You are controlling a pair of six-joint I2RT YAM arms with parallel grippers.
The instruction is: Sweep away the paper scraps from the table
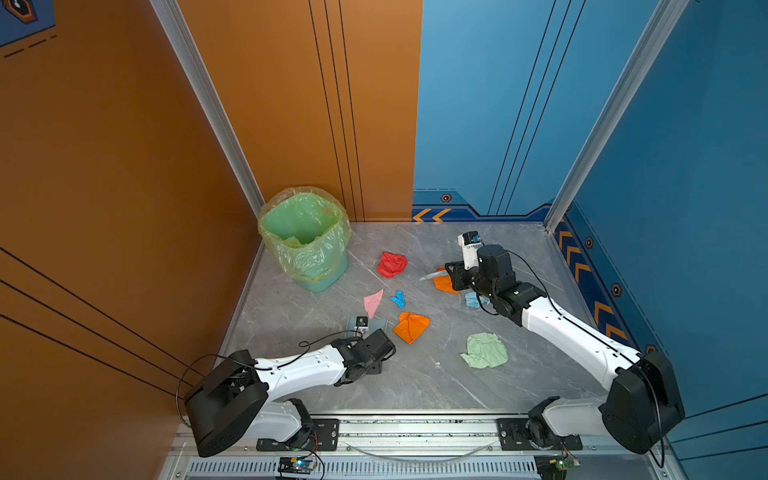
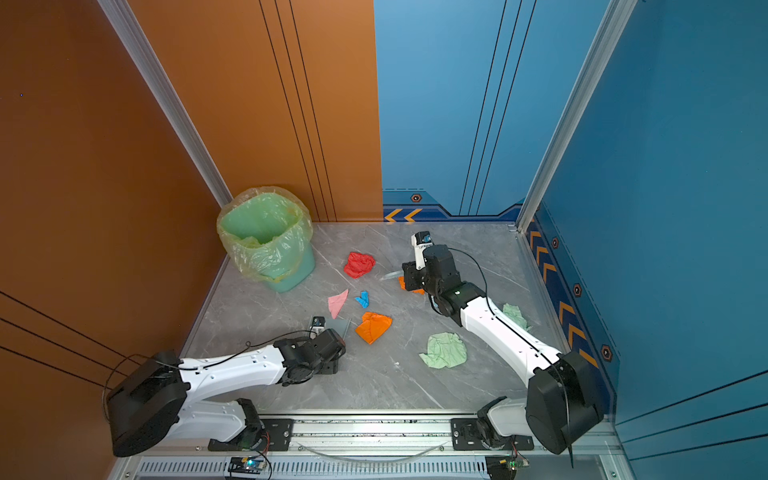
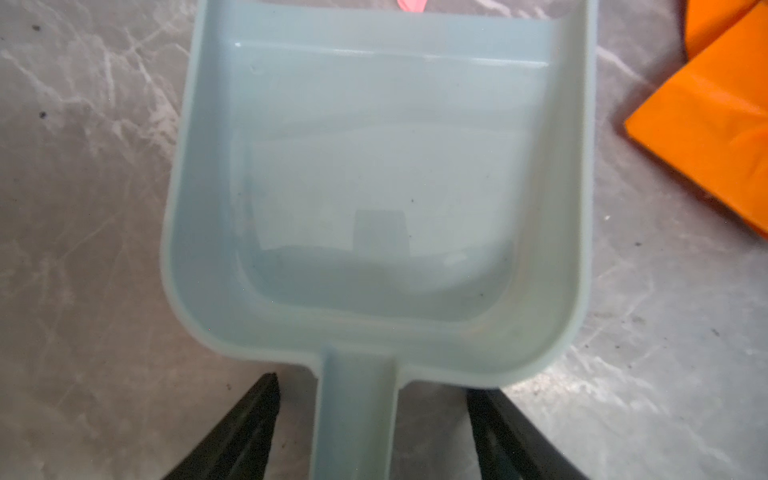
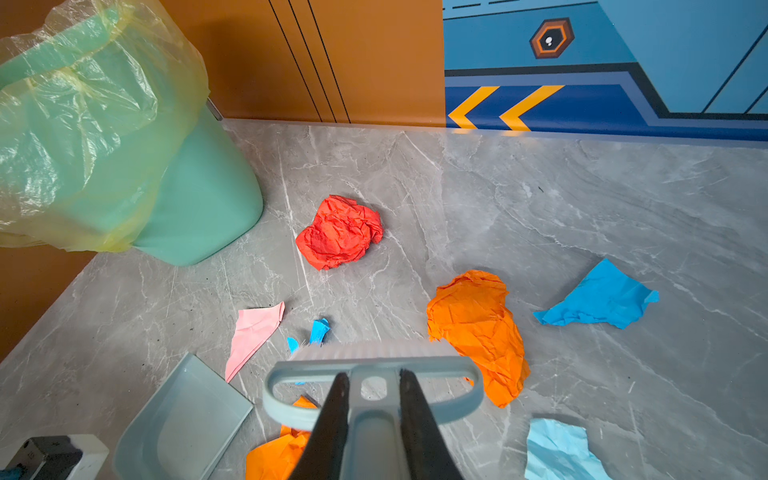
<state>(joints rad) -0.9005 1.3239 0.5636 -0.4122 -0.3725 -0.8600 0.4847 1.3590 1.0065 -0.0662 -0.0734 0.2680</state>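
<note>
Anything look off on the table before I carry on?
Nothing stands out. The paper scraps lie loose on the table, the dustpan sits flat and empty, and the bin stands with its bag in place.

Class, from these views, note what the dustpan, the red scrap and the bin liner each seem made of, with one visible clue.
Dustpan: likely moulded plastic, smooth, glossy reflections. Red scrap: probably paper, matte, sharp creases. Bin liner: thin plastic film, translucent, shiny wrinkles.
</note>
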